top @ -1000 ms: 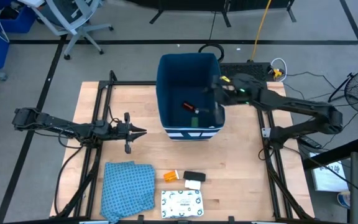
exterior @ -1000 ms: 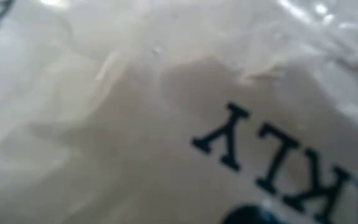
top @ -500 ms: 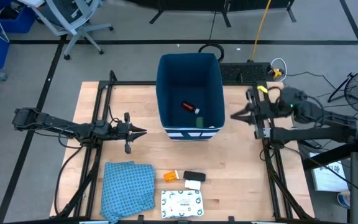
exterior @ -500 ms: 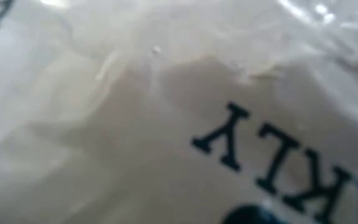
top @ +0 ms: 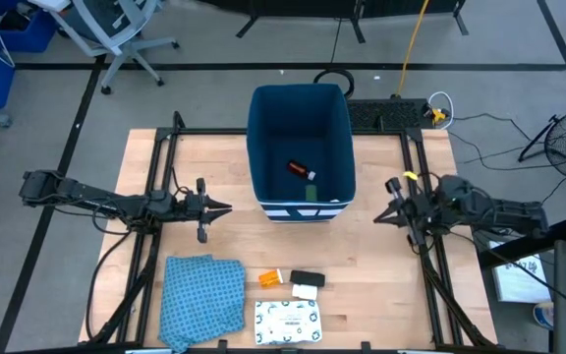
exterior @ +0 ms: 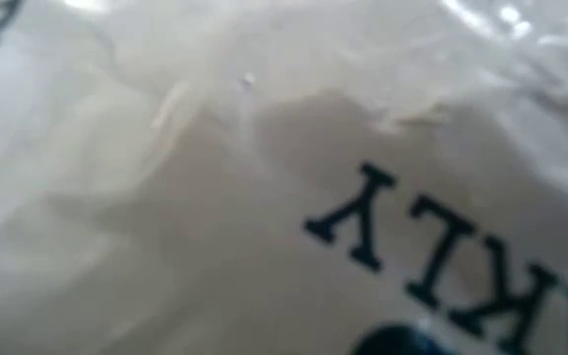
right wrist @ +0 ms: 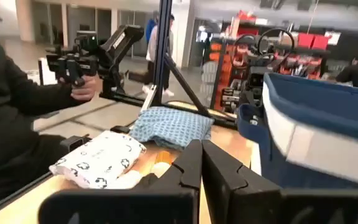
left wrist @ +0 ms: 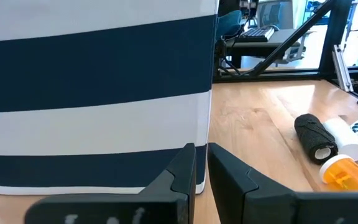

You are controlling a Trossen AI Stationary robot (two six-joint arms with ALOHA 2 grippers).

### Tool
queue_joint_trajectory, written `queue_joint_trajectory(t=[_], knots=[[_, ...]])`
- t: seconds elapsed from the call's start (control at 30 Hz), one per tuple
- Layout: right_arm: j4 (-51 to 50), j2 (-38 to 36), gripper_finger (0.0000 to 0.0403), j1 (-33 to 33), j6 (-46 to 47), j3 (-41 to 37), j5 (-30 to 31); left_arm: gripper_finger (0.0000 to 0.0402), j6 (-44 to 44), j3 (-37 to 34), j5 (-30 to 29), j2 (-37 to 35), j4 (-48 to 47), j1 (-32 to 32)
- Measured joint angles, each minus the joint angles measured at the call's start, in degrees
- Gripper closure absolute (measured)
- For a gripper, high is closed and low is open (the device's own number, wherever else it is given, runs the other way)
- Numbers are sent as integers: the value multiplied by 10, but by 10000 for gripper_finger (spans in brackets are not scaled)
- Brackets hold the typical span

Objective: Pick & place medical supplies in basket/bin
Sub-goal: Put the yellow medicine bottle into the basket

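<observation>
The dark blue bin [top: 299,138] stands upright at the table's far middle, with a red-orange tube [top: 298,169] and a green piece [top: 310,192] on its floor. Near the front edge lie an orange pill bottle with a white cap [top: 270,278], a black piece [top: 307,278], a small white roll [top: 305,292] and a white green-printed pouch [top: 288,321]. My left gripper [top: 222,207] hovers slightly open to the left of the bin, pointing at its striped wall [left wrist: 98,93]. My right gripper [top: 379,216] is shut and empty to the right of the bin, high over the table.
A folded blue patterned cloth [top: 202,295] lies at the front left. The low view is filled by a white wrapper with black letters [exterior: 363,227]. A person [right wrist: 17,118] stands beyond the table's front edge, holding a device. Bare wood lies on both sides of the bin.
My right gripper has drawn back from over the bin's right wall toward the table's right edge, then moved nearer and lower, and its fingers have shut with nothing in them. The tube and green piece rest still inside the bin.
</observation>
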Motion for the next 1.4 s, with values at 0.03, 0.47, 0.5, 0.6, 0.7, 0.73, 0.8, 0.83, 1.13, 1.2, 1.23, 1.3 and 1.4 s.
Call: queue_joint_trajectory(t=[0.03, 0.47, 0.5, 0.6, 0.7, 0.73, 0.8, 0.83, 1.13, 1.2, 1.23, 1.3, 1.4], knots=[[25, -9, 403, 0, 4, -21, 1, 355, 0, 0, 0, 0, 0, 0], [211, -20, 403, -6, -9, -139, 59, 355, 23, 0, -1, 0, 1, 0], [212, -21, 403, -5, -6, -139, 59, 355, 26, 0, -1, 0, 0, 0], [185, -20, 403, -5, -7, -139, 59, 355, 28, 0, -5, 0, -1, 0], [191, -21, 403, -5, -9, -140, 59, 355, 13, 0, -32, 0, -2, 0], [193, -20, 403, -5, -10, -140, 59, 355, 3, 0, -43, 0, 2, 0], [189, -20, 403, -5, -10, -140, 59, 355, -32, 13, -56, 0, -10, 0], [189, -20, 403, -5, -10, -140, 60, 355, -41, 31, -54, 0, -31, -3], [185, -20, 403, -5, -10, -141, 104, 397, -55, 271, -118, 135, -271, -144], [184, -20, 403, -5, -11, -141, 104, 393, -57, 319, -131, 181, -292, -174], [180, -20, 403, -5, -13, -141, 104, 391, -62, 341, -136, 203, -307, -187], [171, -20, 403, -5, -14, -141, 104, 391, -80, 387, -151, 249, -344, -209], [164, -20, 403, -5, -15, -141, 104, 398, -129, 458, -191, 314, -406, -228]])
